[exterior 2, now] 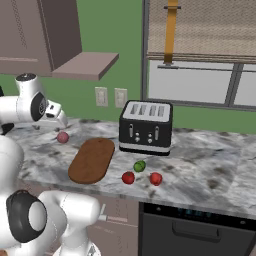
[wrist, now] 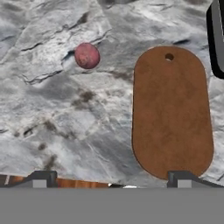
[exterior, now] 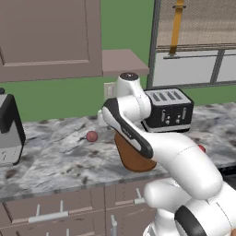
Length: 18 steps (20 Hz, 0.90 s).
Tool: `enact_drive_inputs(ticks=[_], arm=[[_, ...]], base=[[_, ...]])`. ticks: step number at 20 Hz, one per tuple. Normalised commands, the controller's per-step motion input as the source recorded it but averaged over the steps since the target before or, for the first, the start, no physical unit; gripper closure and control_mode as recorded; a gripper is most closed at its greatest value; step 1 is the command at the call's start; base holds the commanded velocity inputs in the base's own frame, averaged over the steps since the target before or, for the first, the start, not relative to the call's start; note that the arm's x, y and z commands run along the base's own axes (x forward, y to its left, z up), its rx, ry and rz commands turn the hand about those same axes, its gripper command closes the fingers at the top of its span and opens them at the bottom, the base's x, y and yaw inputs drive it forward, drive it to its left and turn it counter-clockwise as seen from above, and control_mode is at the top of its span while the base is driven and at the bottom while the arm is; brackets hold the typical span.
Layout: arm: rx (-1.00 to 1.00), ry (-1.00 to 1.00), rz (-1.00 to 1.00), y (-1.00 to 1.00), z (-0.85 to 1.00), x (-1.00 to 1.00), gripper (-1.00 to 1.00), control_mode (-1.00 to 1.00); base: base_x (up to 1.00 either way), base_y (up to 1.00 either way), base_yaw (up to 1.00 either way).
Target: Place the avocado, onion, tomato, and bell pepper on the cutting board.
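- Landmark: the cutting board [exterior 2: 92, 160] lies flat on the marble counter [exterior 2: 210, 165], near the front edge, just beside the toaster [exterior 2: 145, 127]. Its surface is bare; none of the four items is on it yet.
- The gripper [wrist: 111, 179] hangs above the counter looking straight down, its fingertips [wrist: 40, 179] spread about as wide as they go, with nothing between them. Judgement: the high, empty pose suits lining up on a first pick.
- The onion [wrist: 86, 55] sits on the counter near the board's far end, on the side away from the toaster, apart from the board. It looks like the nearest target.
- The avocado [exterior 2: 139, 165] rests on the toaster side of the board, in front of the toaster.
- Two small red fruits [exterior 2: 128, 177] lie just beside the avocado toward the counter edge; which is tomato or pepper cannot be told.
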Motion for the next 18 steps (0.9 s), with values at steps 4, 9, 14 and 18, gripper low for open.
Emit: enact_drive_inputs(ticks=[4, 9, 14, 18], arm=[[0.0, 0.06, 0.01, 0.31, -0.32, 0.4, -1.0, -1.0], [0.0, 0.05, 0.02, 0.3, -0.22, 0.39, -1.0, -1.0], [0.0, 0.0, 0.0, 0.06, -0.06, 0.26, -1.0, -1.0], [0.0, 0.01, 0.0, 0.09, -0.11, 0.26, -1.0, -1.0]], base=[[0.0, 0.0, 0.0], [0.0, 0.0, 0.0], [0.0, 0.0, 0.0], [0.0, 0.0, 0.0]])
